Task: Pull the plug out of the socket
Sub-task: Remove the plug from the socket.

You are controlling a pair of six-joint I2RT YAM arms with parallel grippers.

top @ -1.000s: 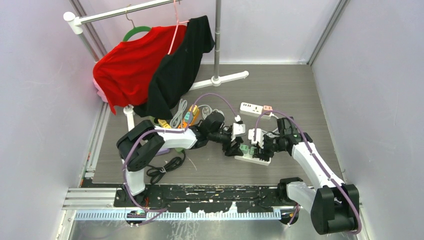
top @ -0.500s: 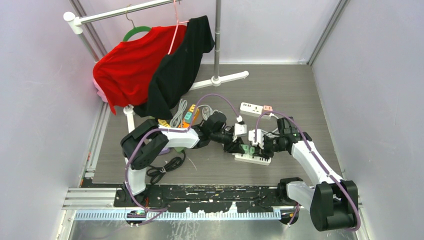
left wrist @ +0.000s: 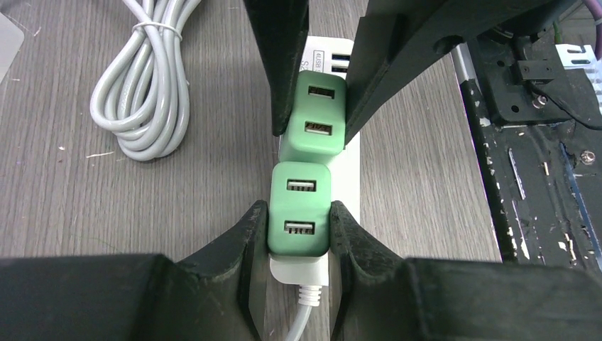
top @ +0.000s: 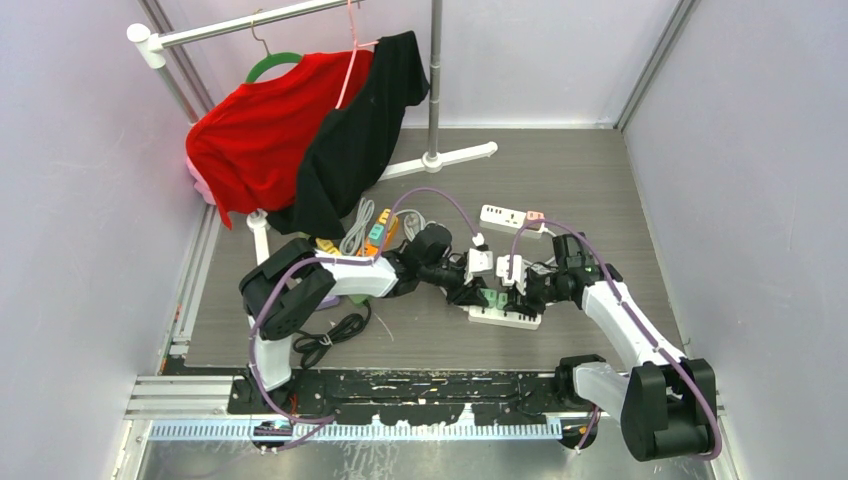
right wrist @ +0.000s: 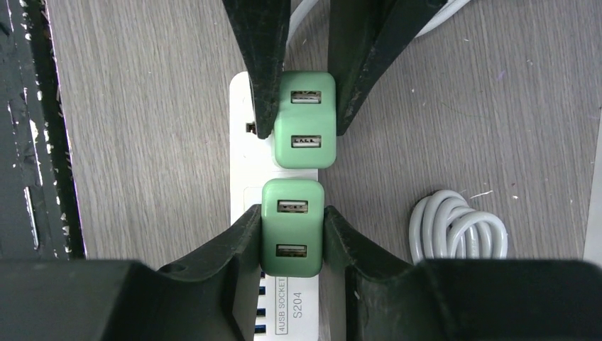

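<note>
Both arms meet over the strip [right wrist: 245, 163], which lies flat on the table [left wrist: 71, 185] between them, with two green plugs seated in it end to end and just apart.

The left gripper [left wrist: 297, 213] is closed narrow on the left plug [left wrist: 299, 206], one finger pressed flat to each long side. The right gripper [right wrist: 292, 217] clamps the right plug [right wrist: 292, 227] the same way (each wrist view shows the other arm's fingers at the top, pinching the neighbour). Gripping across the flanks leaves the USB faces clear and sets the fingers square to the pull, so I judge this hold is meant for a straight lift out of the socket.

Each plug sits centred between its jaws, its upper half held and its base still down on the strip, so neither is out yet. Nothing pins the strip itself. It may rise with a plug unless one arm bears down while the other pulls (that may be why both have a grip).

A coiled cable [left wrist: 142, 92] lies well apart on the wood.
</note>
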